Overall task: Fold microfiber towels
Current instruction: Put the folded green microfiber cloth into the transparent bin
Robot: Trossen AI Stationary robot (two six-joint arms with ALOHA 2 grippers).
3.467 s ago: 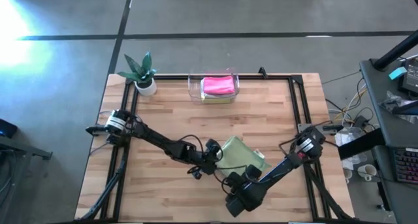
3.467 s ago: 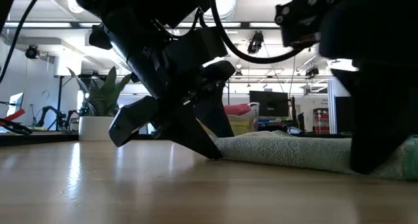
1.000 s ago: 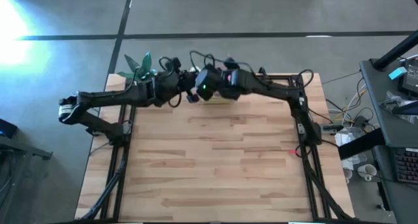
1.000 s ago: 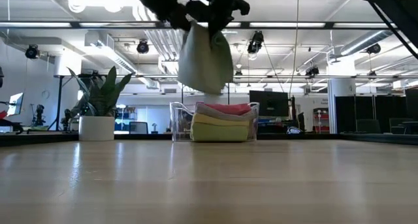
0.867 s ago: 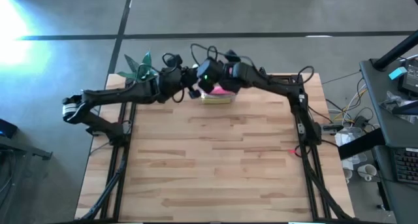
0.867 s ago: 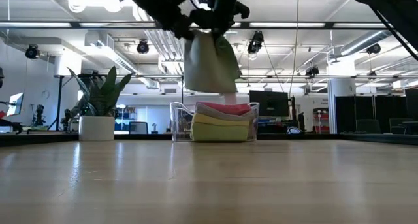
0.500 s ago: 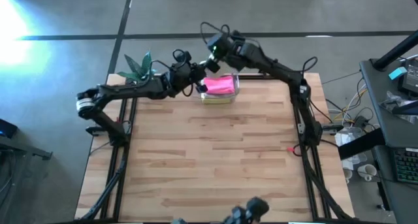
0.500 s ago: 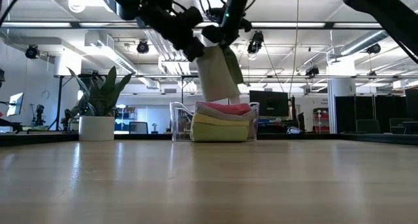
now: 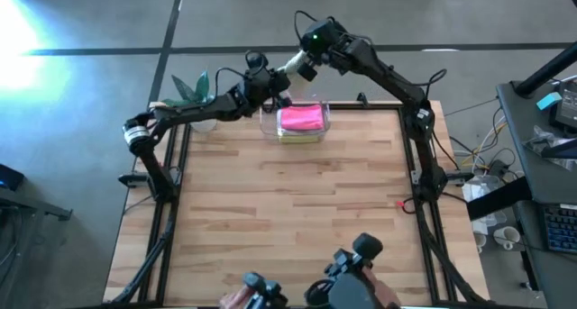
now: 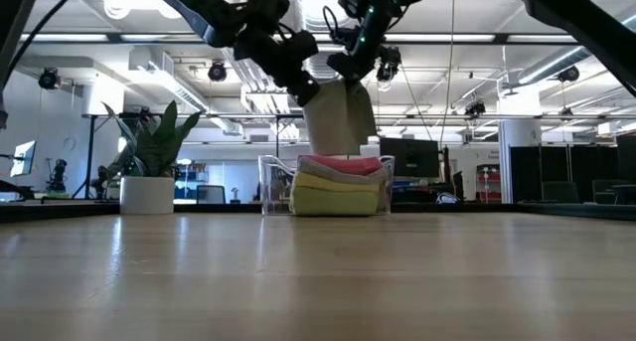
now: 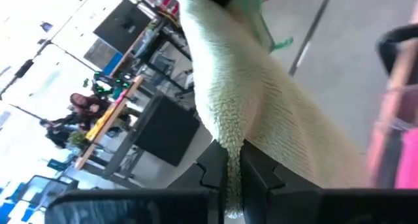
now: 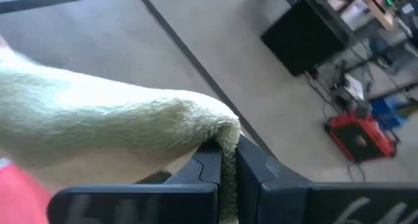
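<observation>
Sage, nubby folded towel (image 10: 340, 117) hangs pinched between both end effectors.

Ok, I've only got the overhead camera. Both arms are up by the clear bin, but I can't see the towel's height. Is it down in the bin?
Observer: Not yet. In the low view the sage green towel hangs in the air, its lower edge about level with the rim of the clear bin.
Operator: Do both grippers have it?
Observer: Yes. The wrist views show the left gripper and the right gripper each shut on a towel edge.
Operator: What's already in the bin?
Observer: From the side, a pink towel lies on a grey towel, with yellow beneath.
</observation>
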